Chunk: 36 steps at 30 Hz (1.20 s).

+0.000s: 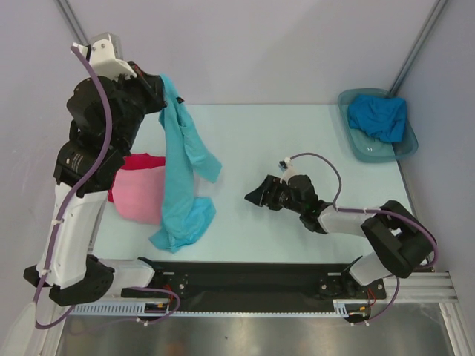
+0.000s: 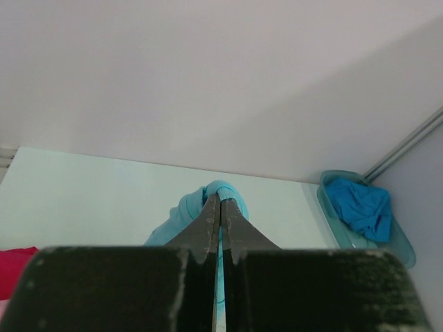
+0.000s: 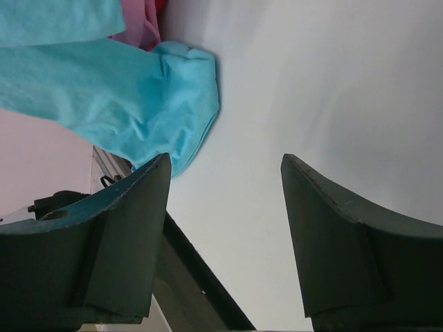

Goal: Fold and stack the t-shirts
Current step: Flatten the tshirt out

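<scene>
My left pincer (image 2: 220, 202) clamped on the turquoise shirt (image 1: 182, 167), raised, its hem draping onto the table (image 1: 297, 141), my right pincer (image 1: 254, 196) wide, near that hem, not touching

The right gripper (image 3: 225, 158) hangs over the pale tabletop (image 3: 311, 83) with its two dark jaws standing well apart, and there's nothing between them but bare surface. Up and to the left lies a turquoise t-shirt (image 3: 131, 104), its rumpled end bunched on the tabletop a little way beyond the tip of the left-hand jaw, not touching it. A second band of the same turquoise cloth crosses the top left corner. Behind that, a bit of pink t-shirt (image 3: 138, 17) peeks out at the top edge, with a sliver of red cloth (image 3: 160, 5) just beside it. A black strip (image 3: 201, 277) runs along the tabletop's edge, passing behind the left-hand jaw.
</scene>
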Each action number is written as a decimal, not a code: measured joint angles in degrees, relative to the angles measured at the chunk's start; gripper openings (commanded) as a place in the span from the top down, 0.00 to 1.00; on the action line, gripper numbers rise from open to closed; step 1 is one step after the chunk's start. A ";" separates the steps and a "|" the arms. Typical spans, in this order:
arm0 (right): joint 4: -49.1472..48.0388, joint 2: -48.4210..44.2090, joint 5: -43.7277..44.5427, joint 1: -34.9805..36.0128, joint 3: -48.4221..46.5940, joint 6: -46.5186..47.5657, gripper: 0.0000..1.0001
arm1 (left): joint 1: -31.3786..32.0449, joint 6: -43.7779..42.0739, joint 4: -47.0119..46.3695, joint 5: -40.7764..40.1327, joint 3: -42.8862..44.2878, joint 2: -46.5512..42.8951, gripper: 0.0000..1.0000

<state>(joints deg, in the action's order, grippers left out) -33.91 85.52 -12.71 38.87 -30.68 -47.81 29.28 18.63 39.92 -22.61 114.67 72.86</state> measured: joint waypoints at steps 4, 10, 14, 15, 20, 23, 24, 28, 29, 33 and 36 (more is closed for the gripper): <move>0.07 -1.25 0.26 -0.61 0.00 0.31 0.30 | 0.00 0.94 -2.16 2.16 -2.60 -0.90 1.00; -2.08 1.40 -0.37 -0.55 -0.11 -0.87 0.30 | 0.46 2.36 -4.74 6.03 -7.37 -4.26 0.99; -3.19 6.29 -0.90 0.37 -2.67 -2.80 0.29 | 1.05 2.89 -6.08 7.61 -9.77 -6.80 1.00; -3.13 7.50 -1.11 0.70 -4.04 -3.34 0.29 | 1.18 2.97 -6.43 7.87 -10.51 -7.48 1.00; -4.11 11.47 -2.58 1.62 -12.98 -5.99 0.28 | 1.38 2.99 -7.63 7.98 -14.43 -10.27 1.00; -4.24 12.24 -3.41 2.01 -18.88 -7.43 0.28 | 1.38 2.93 -7.72 7.85 -15.85 -11.08 1.00; -4.46 12.37 -3.54 2.16 -20.31 -7.80 0.28 | 1.38 2.93 -7.74 7.80 -16.13 -11.19 1.00; -5.68 12.48 -3.96 2.89 -23.69 -9.33 0.28 | 1.40 2.78 -7.76 7.61 -16.79 -11.28 1.00; -5.86 12.48 -4.00 3.28 -23.78 -9.57 0.29 | 1.42 2.73 -7.76 7.45 -16.81 -11.26 1.00; -5.88 12.63 -4.07 4.87 -23.54 -10.12 0.29 | 1.44 2.29 -8.00 6.95 -16.83 -11.26 1.00; -6.16 12.63 -4.04 5.66 -22.56 -10.45 0.29 | 1.46 1.84 -8.15 6.27 -16.57 -10.60 1.00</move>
<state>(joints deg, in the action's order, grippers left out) -40.07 98.15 -16.75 44.53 -53.23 -58.26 30.74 20.47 31.77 -16.34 98.10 62.26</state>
